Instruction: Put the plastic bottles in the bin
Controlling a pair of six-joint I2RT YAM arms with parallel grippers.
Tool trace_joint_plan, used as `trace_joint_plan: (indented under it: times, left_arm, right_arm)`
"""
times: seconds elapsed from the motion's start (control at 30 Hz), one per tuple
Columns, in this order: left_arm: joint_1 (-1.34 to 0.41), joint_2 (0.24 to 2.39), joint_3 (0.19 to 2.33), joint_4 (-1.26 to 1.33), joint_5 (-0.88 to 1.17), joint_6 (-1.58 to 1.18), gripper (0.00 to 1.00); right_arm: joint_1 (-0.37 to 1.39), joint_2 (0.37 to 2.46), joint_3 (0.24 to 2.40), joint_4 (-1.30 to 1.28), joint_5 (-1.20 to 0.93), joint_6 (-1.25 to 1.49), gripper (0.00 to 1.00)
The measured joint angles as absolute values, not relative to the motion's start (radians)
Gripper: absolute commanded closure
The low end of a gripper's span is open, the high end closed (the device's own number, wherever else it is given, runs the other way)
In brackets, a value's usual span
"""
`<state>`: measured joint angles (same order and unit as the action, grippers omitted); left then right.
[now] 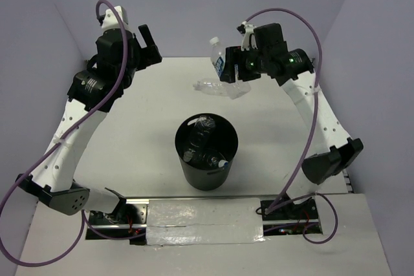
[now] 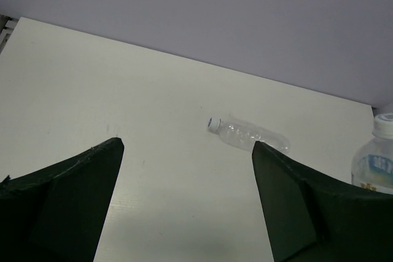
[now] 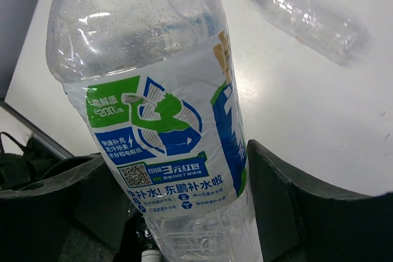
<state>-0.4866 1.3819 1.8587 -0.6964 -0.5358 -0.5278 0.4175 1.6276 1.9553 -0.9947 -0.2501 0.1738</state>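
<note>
The left arm (image 1: pixel 65 140) and right arm (image 1: pixel 323 117) have white shells, black joints and purple cables (image 1: pixel 284 10); the left gripper (image 2: pixel 187 145) and right gripper (image 3: pixel 178 151) are black.

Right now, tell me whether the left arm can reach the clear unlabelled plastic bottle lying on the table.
Probably yes. The left gripper is open and empty, and the clear unlabelled bottle lies ahead across bare table; only the right gripper, holding the blue-labelled bottle, hovers nearby.

Even, bright light with soft shadows (faint glare on the labelled bottle (image 3: pixel 153 108)), focus sharp.
</note>
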Motion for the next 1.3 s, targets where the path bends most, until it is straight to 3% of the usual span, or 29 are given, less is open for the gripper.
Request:
trace_joint_plan:
  times: [0.3, 0.63, 0.8, 0.83, 0.9, 1.1, 1.3]
  left_arm:
    - [-0.471, 1.362, 1.835, -0.679, -0.511, -0.532, 0.01]
    - [-0.468, 1.349, 1.805, -0.677, -0.496, -0.555, 0.01]
    - [-0.467, 1.332, 1.785, -0.672, -0.496, -0.558, 0.01]
    - [-0.468, 1.329, 1.784, -0.672, -0.496, -0.558, 0.01]
    - [-0.468, 1.327, 1.784, -0.672, -0.498, -0.558, 0.01]
    - [-0.468, 1.325, 1.784, -0.672, -0.500, -0.559, 0.01]
    - [-0.468, 1.324, 1.784, -0.672, -0.501, -0.566, 0.01]
  right_arm:
    - [0.671, 1.283, 1.605, -0.814, -0.266, 0.186, 0.49]
    - [0.788, 1.182, 1.323, -0.583, -0.277, 0.277, 0.47]
    - [0.829, 1.182, 1.266, -0.530, -0.277, 0.289, 0.23]
    - [0.836, 1.182, 1.256, -0.521, -0.277, 0.291, 0.13]
    - [0.848, 1.180, 1.243, -0.515, -0.276, 0.293, 0.02]
    - [0.858, 1.149, 1.243, -0.519, -0.236, 0.279, 0.00]
    - [0.858, 1.089, 1.312, -0.553, -0.052, 0.232, 0.00]
